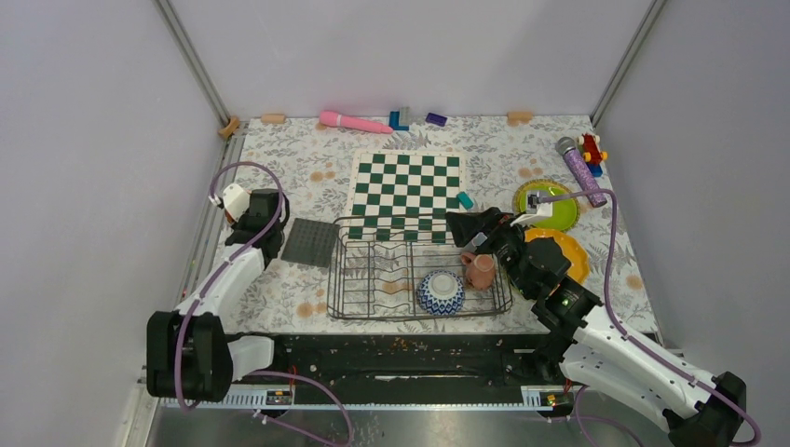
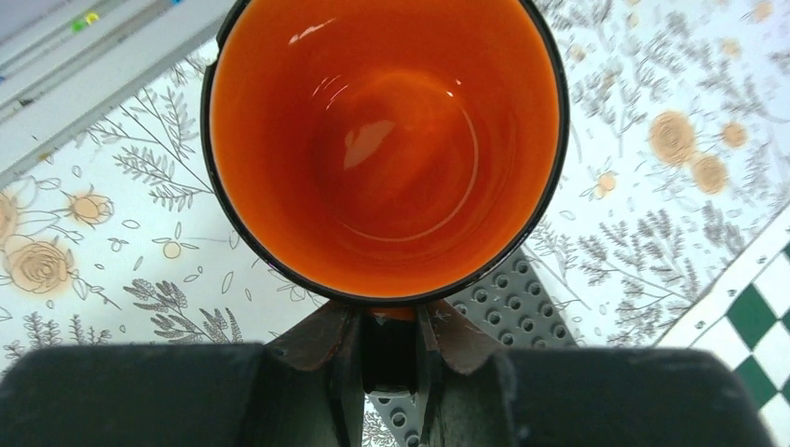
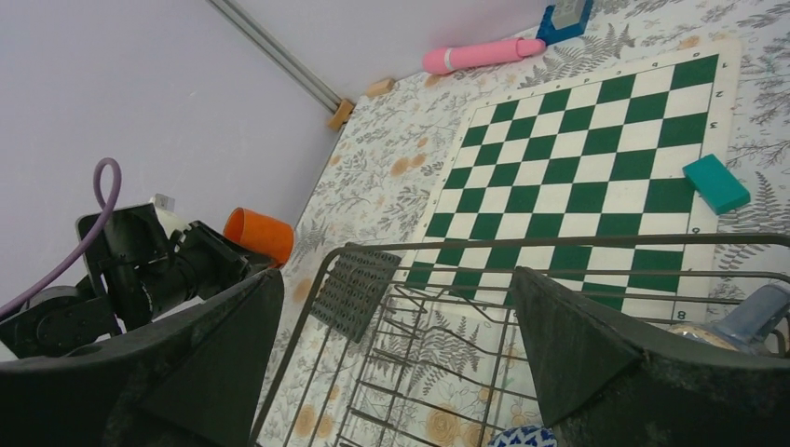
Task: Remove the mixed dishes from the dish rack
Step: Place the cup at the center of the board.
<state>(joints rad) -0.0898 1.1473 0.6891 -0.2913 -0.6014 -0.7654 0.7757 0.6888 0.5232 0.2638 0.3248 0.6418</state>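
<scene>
Left claw (image 2: 389, 328) pinching orange cup (image 2: 382, 140) handle, right claw (image 3: 396, 317) wide above dish rack (image 3: 559, 242)

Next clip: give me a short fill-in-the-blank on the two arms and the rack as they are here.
1. The cup clamped in the left gripper is ___ inside.
2. The pink mug and the blue-and-white bowl both sit ___ the dish rack.
3. The right gripper hangs over the dish rack with its jaws ___.
4. The small block lying on the chessboard is ___ in colour.

Missing words: orange; inside; open; teal.
</scene>
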